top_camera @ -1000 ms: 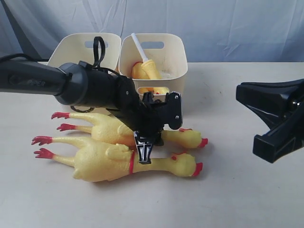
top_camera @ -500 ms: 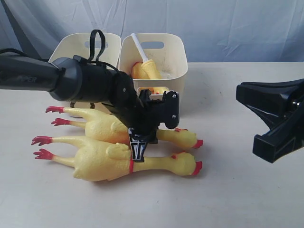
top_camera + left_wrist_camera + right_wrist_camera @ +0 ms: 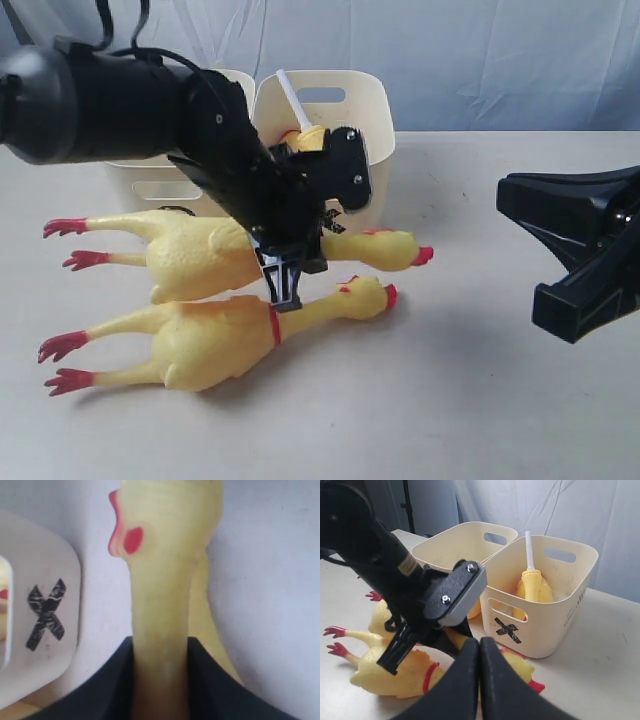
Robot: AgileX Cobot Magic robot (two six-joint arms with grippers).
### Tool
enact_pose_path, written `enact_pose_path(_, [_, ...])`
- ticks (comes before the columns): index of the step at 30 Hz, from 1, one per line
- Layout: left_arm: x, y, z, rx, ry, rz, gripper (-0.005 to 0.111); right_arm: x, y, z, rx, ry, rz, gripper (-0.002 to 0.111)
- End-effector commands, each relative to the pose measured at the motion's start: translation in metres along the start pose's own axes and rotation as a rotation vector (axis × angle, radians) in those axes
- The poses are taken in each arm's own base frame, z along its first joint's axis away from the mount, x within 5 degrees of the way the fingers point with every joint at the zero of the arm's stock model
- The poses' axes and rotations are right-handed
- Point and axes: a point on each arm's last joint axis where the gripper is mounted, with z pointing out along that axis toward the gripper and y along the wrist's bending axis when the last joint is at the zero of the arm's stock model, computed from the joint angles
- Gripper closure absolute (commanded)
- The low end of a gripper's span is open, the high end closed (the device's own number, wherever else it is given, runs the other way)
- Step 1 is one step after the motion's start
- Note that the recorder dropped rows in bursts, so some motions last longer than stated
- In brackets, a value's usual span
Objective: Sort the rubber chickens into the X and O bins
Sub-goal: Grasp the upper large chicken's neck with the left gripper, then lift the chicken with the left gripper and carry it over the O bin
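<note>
My left gripper (image 3: 160, 647) (image 3: 284, 285) is shut on the neck of the rear long rubber chicken (image 3: 195, 260). That chicken's head (image 3: 150, 525) (image 3: 400, 248) hangs close to the X bin (image 3: 375, 140), whose black X (image 3: 46, 614) shows beside it. The front long chicken (image 3: 205, 345) lies on the table with its head (image 3: 367, 295) tilted up. The short chicken with the white stick (image 3: 532, 587) stands inside the X bin (image 3: 560, 605). The second bin (image 3: 465, 542) stands beside it with its mark hidden. My right gripper (image 3: 480, 645) is shut and empty, off to the right.
The left arm (image 3: 110, 100) covers most of the second bin in the exterior view. A light cloth backdrop (image 3: 480, 50) hangs behind the bins. The right arm (image 3: 580, 240) hovers over the table's right side.
My left gripper has risen and swung left with the rear chicken's neck in it. Both long chickens shifted left and the front one's head tipped up. The right arm stayed still.
</note>
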Motion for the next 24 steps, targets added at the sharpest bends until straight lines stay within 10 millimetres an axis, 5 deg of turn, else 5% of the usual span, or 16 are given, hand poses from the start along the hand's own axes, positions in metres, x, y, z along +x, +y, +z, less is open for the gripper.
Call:
enact_pose_path(1, [-0.008,0.002,-0.036,-0.064,-0.05,-0.086,0.107,0.0,-0.001,-0.001,0.011,-0.007,0.001,0.108])
enact_pose_path(15, [-0.002,0.009,-0.111,-0.284,-0.087,-0.415,0.107,0.002,0.0,-0.001,-0.005,0.012,0.001,0.108])
enact_pose_path(24, [0.043,0.049,-0.157,-0.472,-0.224,-0.789,0.107,0.003,0.001,-0.001,-0.01,0.018,-0.001,0.108])
